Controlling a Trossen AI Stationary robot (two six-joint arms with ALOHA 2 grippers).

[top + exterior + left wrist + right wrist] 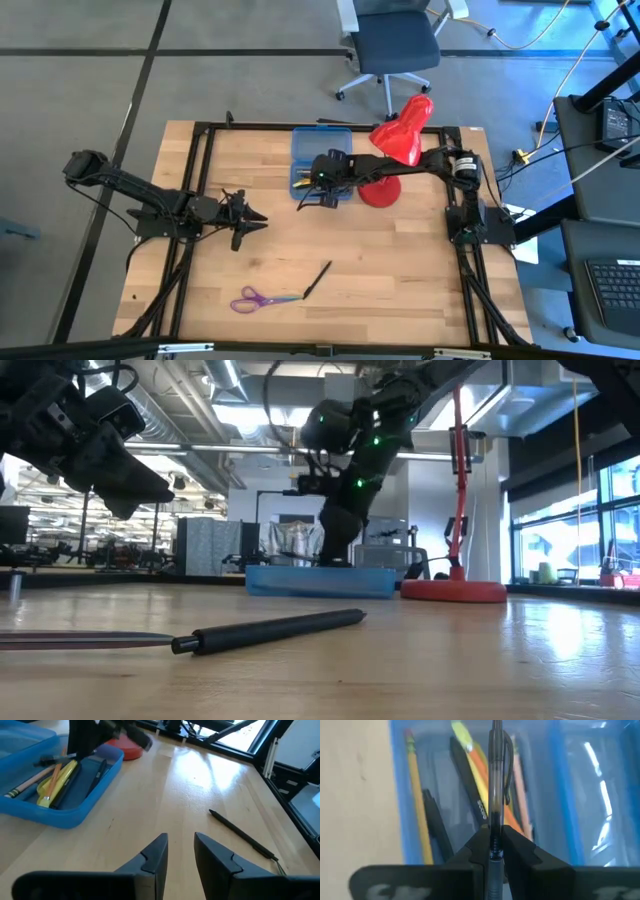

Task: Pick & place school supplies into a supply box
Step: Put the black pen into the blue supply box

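Note:
The open blue supply box (pixel 318 150) sits at the table's far middle; pencils and pens (pixel 475 785) lie in its tray. My right gripper (pixel 494 845) hangs over the tray, shut on a clear grey pen (pixel 496 775). My left gripper (pixel 180 852) waits open at the table's left (pixel 252 220) with nothing between its fingers. A black pen (pixel 318 280) and purple-handled scissors (pixel 255 298) lie flat on the near part of the table. My right gripper pinches the clear pen's shaft (pixel 494 832) between its two fingers. The pen runs along the fingers and sticks out past their tips, slanting down over the tray. Whether its far end touches the things in the tray, I cannot tell.
A red desk lamp (pixel 400 145) stands right of the box, its round base (pixel 455 590) on the table, its head over my right arm. The black frame rails (pixel 205 200) run along the table's left and right sides. Bare wood lies between the box and the black pen (pixel 242 834).

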